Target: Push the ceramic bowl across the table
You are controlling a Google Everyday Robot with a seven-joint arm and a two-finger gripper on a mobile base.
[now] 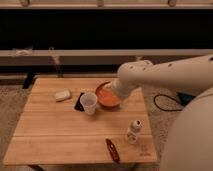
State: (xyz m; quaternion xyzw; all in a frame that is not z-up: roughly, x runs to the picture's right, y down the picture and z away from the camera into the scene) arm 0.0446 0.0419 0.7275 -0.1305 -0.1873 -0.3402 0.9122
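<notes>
The ceramic bowl [106,96] is round, shallow and orange-red, and sits on the light wood table [50,135] right of the middle, toward the far edge. My white arm reaches in from the right. Its gripper [117,91] is down at the bowl's right rim and hides that side of the bowl. I cannot tell whether the gripper touches the bowl. A small translucent white cup [88,103] stands upright just left of the bowl, close to it or touching.
A dark flat object [79,101] lies beside the cup. A pale block [62,94] sits at the far left. A small white bottle [133,131] and a dark red-brown oblong object [112,149] are near the front right. A cable [162,104] lies on the floor to the right.
</notes>
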